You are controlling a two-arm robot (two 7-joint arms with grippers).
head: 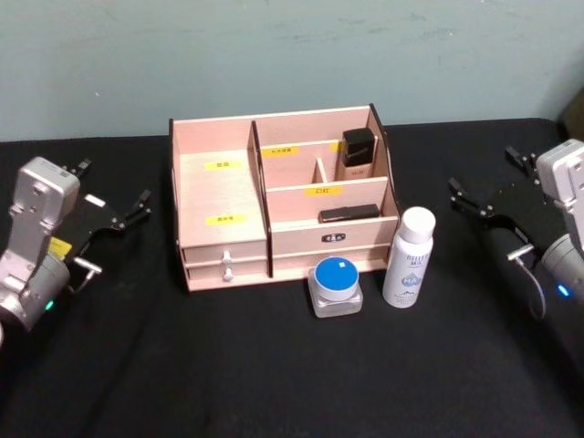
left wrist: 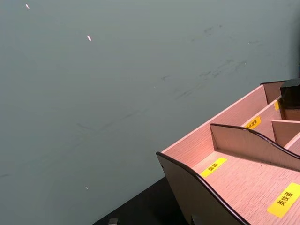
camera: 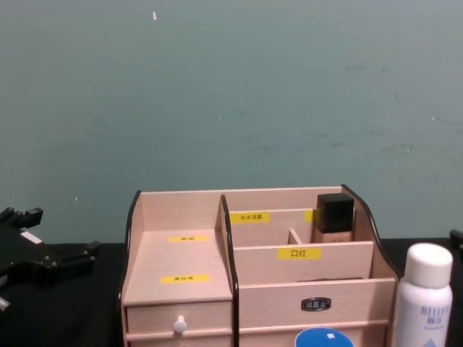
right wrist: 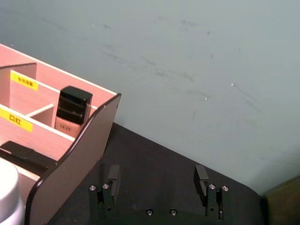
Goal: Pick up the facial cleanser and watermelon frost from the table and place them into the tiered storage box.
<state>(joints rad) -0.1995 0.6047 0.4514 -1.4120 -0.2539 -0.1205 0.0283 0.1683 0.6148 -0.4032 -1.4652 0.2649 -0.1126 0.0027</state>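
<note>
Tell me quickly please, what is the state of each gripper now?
left gripper: open, holding nothing.
right gripper: open, holding nothing.

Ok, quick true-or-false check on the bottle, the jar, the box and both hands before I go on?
1. The white bottle stands upright on the table, in front of the tiered storage box. True.
2. The blue-lidded jar sits inside a compartment. False: it is on the table, left of the bottle.
3. The right hand grips the bottle. False: it is open, off to the right.
4. The left hand is open, apart from the box. True.
</note>
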